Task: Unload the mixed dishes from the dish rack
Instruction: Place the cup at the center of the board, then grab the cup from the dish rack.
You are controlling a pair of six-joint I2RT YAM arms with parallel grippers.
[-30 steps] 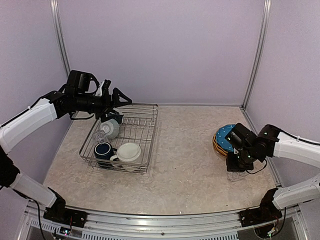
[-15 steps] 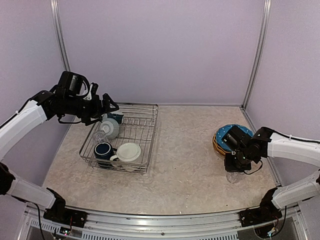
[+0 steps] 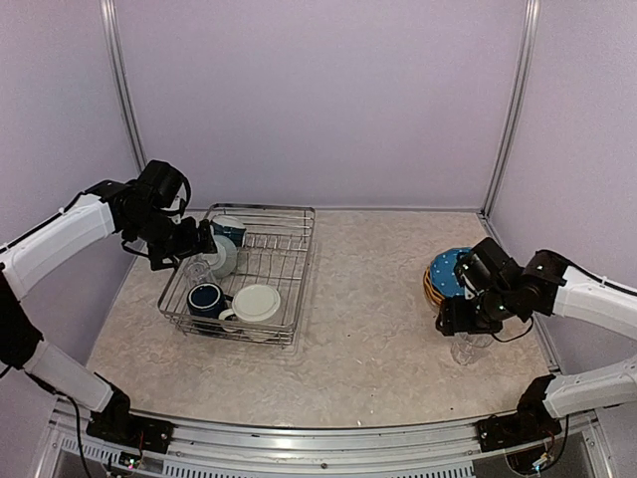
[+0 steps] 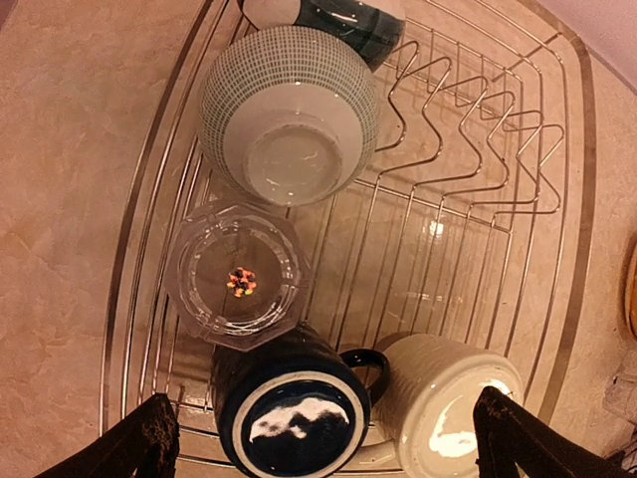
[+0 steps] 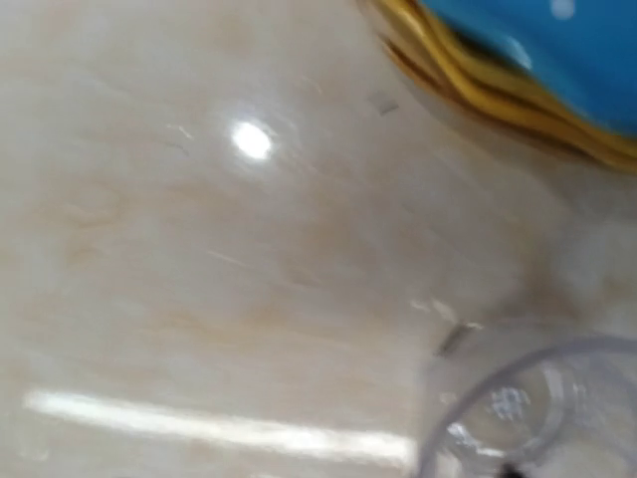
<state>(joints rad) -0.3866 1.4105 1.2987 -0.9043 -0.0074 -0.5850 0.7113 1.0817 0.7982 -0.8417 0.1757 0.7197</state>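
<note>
The dish rack (image 3: 284, 261) holds an upturned bowl (image 4: 289, 115), a clear glass (image 4: 237, 284), a navy mug (image 4: 294, 413) and a cream mug (image 4: 448, 403), both mugs bottom up. Another dark mug (image 4: 333, 15) lies at the rack's far end. My left gripper (image 3: 196, 246) hovers open above the rack's left side, its fingertips (image 4: 149, 438) spread to either side of the two mugs. My right gripper (image 3: 451, 321) is open just left of a clear glass (image 3: 468, 350) standing on the table. Its fingers are out of the right wrist view, where the glass (image 5: 537, 408) rim shows.
A stack of yellow-orange plates with a blue dotted one on top (image 3: 445, 277) sits beside the right gripper, close to the right wall. The rack's upright prongs (image 4: 468, 149) stand bare on its right half. Walls enclose the table on three sides.
The right gripper has opened near the glass. The left arm has pulled back and lowered over the rack's left side.
</note>
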